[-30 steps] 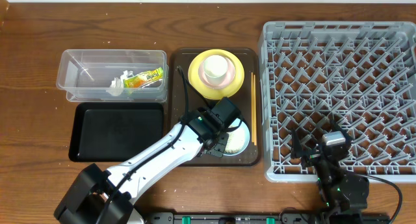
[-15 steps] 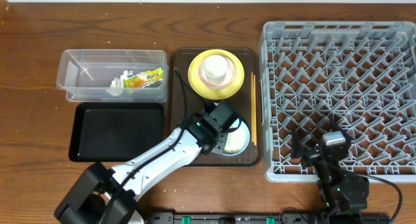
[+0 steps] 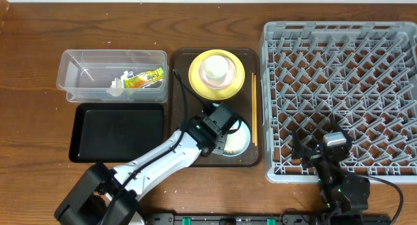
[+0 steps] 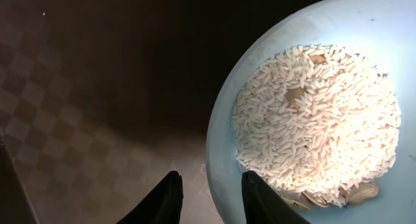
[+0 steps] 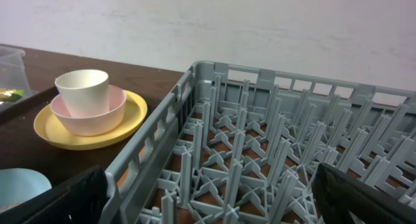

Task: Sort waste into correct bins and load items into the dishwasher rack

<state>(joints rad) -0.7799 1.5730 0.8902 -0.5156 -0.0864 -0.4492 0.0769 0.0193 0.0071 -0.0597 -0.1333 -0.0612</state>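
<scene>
- Light blue bowl (image 4: 223,120) sits at the front right of the dark-brown serving tray (image 3: 179,59), still full of white rice (image 4: 318,120) with a few brownish bits.
- Change: left end effector (image 4: 211,188) has eased down and slightly back over the last second. It now straddles the bowl's left rim, one finger inside and one outside, with a narrow gap and not yet clamped.
- Read: rim pinch is imminent, probably to tip the rice out. Bowl can't go in the rack (image 3: 339,68) until it's emptied.
- Right end effector (image 5: 214,201) hasn't moved. It's wide apart and empty at the rack's front edge.
- Snack wrapper (image 3: 144,78) and paper wad (image 3: 118,85) are already in the clear tub (image 3: 71,78). Black tray (image 3: 117,130) holds nothing.
- Writing: wrapper print is too small to read, and nothing else is labelled.
</scene>
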